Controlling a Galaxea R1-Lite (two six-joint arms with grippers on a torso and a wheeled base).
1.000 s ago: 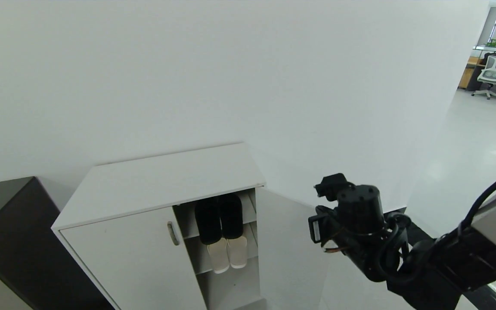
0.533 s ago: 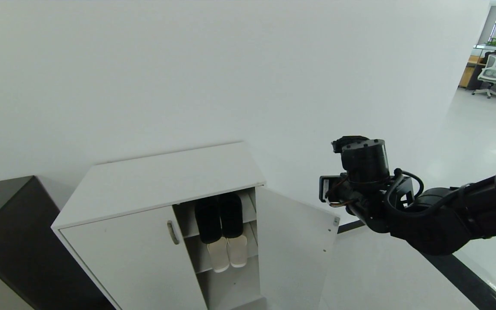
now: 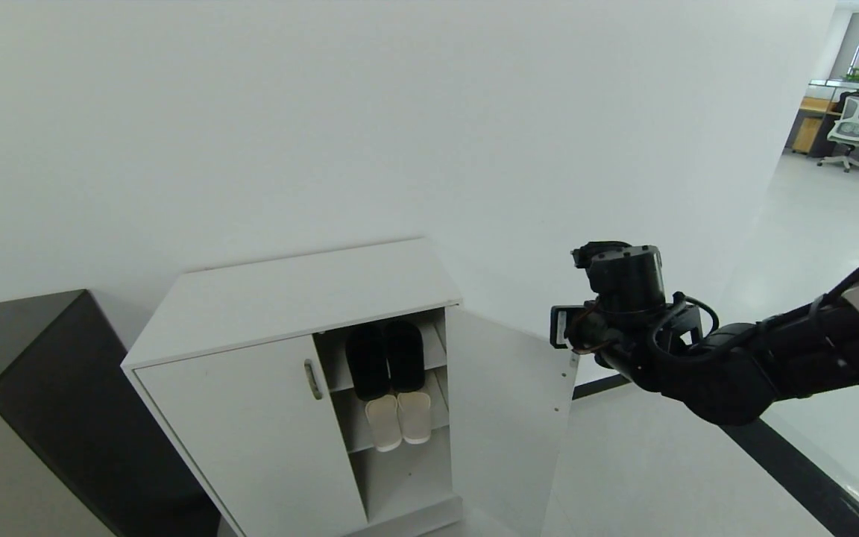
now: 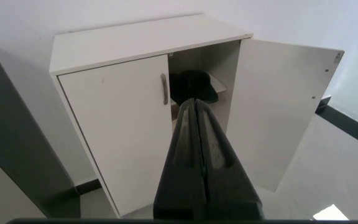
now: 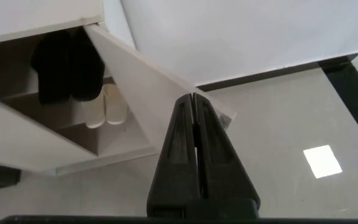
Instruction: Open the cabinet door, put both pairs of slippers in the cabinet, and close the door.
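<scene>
**Slippers stowed, door open: closing falls to the right arm**

Right gripper point(image 5: 194, 96): fingers pressed flat together, nothing held. It hangs above and just beyond the free top corner of the open door point(image 3: 508, 418). From the gripper, that free edge is near, downward and toward the robot's left. No contact that I can make out.

The door's long axis is vertical. It is hinged on the right side of the cabinet point(image 3: 295, 298) and swung out wide. My read: closing means getting onto the outer face and sweeping it left toward the cabinet. The right arm is clearly the nearer one.

Left gripper point(image 4: 194, 101): also closed up and empty. It sits out in front of the cabinet, pointing at the shut left door point(image 3: 250, 432) and its handle point(image 3: 313, 379), farther from the open door.

Past the door from the right gripper, black slippers point(image 3: 386, 358) lie on the upper shelf. White slippers point(image 3: 400, 418) are on the shelf directly below. Each pair lies side by side, with its ends poking toward the front. Only the closing looks left to do.
</scene>
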